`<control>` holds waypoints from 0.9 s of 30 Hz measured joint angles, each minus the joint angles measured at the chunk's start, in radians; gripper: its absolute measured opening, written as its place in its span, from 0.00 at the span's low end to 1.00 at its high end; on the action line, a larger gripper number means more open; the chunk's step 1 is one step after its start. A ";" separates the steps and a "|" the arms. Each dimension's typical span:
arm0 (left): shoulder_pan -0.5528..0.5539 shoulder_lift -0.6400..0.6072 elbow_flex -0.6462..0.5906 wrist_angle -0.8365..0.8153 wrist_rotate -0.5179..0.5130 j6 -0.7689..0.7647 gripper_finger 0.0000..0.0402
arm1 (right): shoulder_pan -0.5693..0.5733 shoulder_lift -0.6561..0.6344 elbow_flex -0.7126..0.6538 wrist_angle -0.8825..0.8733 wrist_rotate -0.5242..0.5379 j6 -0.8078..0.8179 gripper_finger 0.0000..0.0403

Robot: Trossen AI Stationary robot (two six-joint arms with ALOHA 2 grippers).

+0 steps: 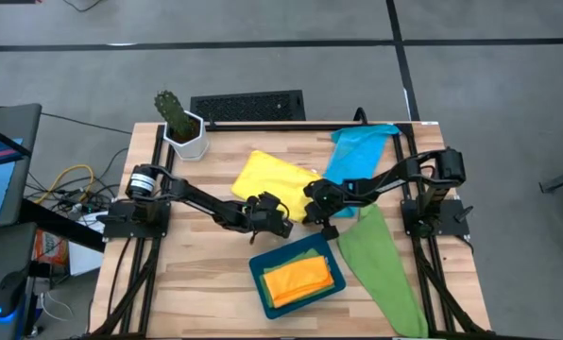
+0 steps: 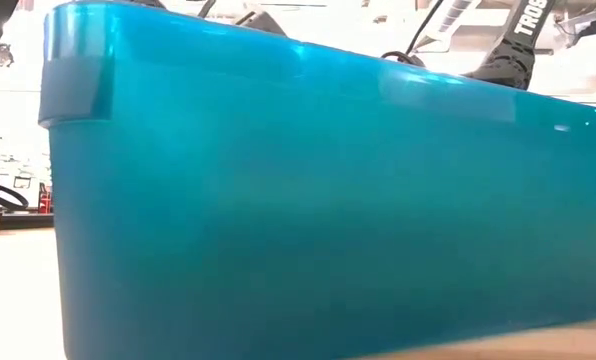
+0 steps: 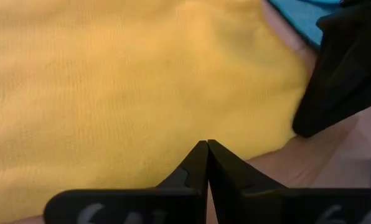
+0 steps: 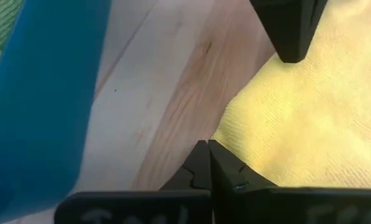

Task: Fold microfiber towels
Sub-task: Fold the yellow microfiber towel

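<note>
A yellow towel (image 1: 267, 178) lies spread on the wooden table's middle. My left gripper (image 1: 275, 216) is shut at its near edge, and my right gripper (image 1: 316, 204) is shut at its near right corner. The two grippers are close together. A sky-blue towel (image 1: 357, 151) lies at the far right, and a green towel (image 1: 385, 264) lies at the near right, its end over the table's edge. An orange towel (image 1: 300, 279) lies folded in the teal tray (image 1: 259, 276), on top of another green cloth (image 1: 310, 247). My left gripper meets the yellow towel's near edge (image 3: 198, 134) with its shut fingertips, coming low from the table's left. The fingers hide how much cloth is between them. The towel lies flat on the table. My right gripper pinches the yellow towel's near right corner (image 4: 226, 140) at its fingertips, coming low from the table's right. The rest of the towel lies flat on the table (image 4: 173, 93). I cannot tell whether it holds one layer or several.
The tray's wall (image 2: 298, 200) fills the low view. A potted cactus (image 1: 180, 126) stands at the far left corner. A dark grille (image 1: 248, 106) lies beyond the far edge. Bare wood shows at the near left (image 1: 196, 283).
</note>
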 joint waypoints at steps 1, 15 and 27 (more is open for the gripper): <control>0.000 0.000 0.000 0.001 0.000 0.000 0.00 | 0.000 0.000 0.005 -0.009 0.000 0.000 0.02; -0.005 0.091 0.001 0.136 0.021 -0.045 0.00 | -0.005 -0.045 0.150 -0.218 0.006 -0.052 0.02; -0.011 0.092 -0.006 0.138 0.021 -0.040 0.00 | -0.005 0.023 0.267 -0.180 -0.007 -0.193 0.03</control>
